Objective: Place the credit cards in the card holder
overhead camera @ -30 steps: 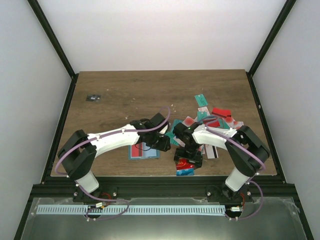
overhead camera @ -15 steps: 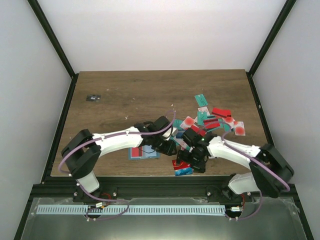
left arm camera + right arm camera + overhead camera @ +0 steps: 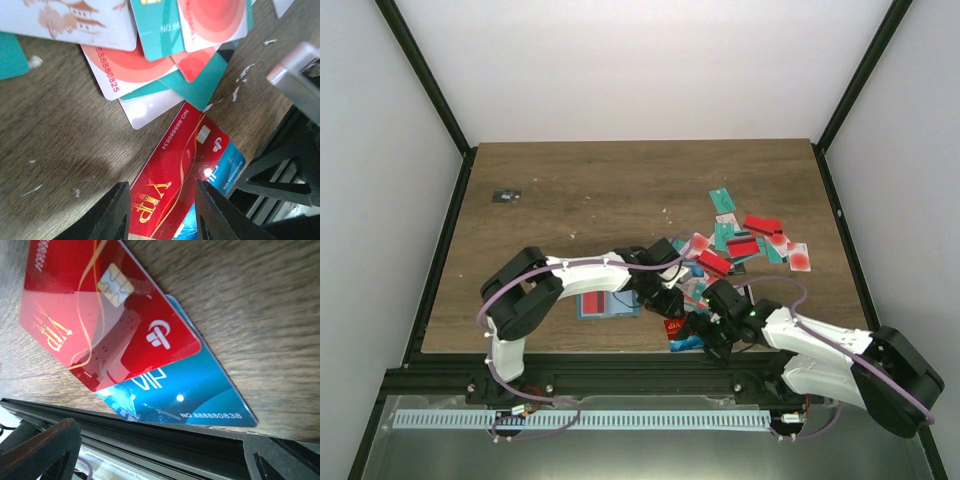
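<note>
The wooden worktop [image 3: 580,190] carries a loose heap of credit cards [image 3: 750,240] on its right half, teal, red and white with red discs, overlapping one another. The card holder [image 3: 605,304] lies flat near the front edge, left of centre, partly under my left arm; a red patch shows on it, but I cannot tell whether that is a card already lodged or whether the flap is open. To its right, close to the front rail, a red VIP card [image 3: 175,180] lies slantwise on a blue VIP card [image 3: 200,395], covering about half of it. My left hand [image 3: 162,212] hovers over the red card's VIP end, jaws part open and gripping nothing, with the long axis running away from it towards the chip [image 3: 204,132]. My right hand [image 3: 160,460] comes in low from the rail side, jaws wide and empty, facing the pair's near corner. I judge the left arm nearer the holder and the right better set to lift the pair. Neither wrist view shows the holder, and the blue card's covered half is hidden.
</note>
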Motion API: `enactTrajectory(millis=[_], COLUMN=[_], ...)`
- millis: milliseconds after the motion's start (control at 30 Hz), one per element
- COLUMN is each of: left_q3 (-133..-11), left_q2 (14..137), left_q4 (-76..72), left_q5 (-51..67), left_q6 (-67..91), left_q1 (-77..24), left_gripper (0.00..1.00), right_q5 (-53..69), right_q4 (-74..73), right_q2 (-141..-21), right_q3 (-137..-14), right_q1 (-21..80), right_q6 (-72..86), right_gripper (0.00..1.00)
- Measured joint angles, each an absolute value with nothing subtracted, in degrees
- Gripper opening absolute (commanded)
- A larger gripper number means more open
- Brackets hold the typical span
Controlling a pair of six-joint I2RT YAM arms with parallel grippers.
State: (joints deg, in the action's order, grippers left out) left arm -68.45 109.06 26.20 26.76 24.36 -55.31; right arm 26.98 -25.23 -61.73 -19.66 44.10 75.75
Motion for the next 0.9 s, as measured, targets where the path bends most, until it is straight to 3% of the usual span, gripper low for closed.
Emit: enactTrajectory(millis=[400,733,900], left_q3=[-68.2,-61.8,-59.7], left_q2=[111.2,108.1,107.3], left_q4=[26.7,18.9,16.1], left_q5=[27.0,28.0,28.7], left_q6=[22.5,26.1,28.2], left_q1=[-58.3,-59.1,-59.7], left_gripper=[0.37,0.35,0.34], right_q5=[29.7,30.0,30.2], right_q4=[-14.4,-9.8,-9.8], right_q2=[-58.7,-58.7,-58.6], right_q3=[-13.9,-11.4,-11.2], right_q1=[44.1,44.1,44.1], right_q6=[82.1,83.1,81.9], right_gripper=[0.74,0.55,0.5])
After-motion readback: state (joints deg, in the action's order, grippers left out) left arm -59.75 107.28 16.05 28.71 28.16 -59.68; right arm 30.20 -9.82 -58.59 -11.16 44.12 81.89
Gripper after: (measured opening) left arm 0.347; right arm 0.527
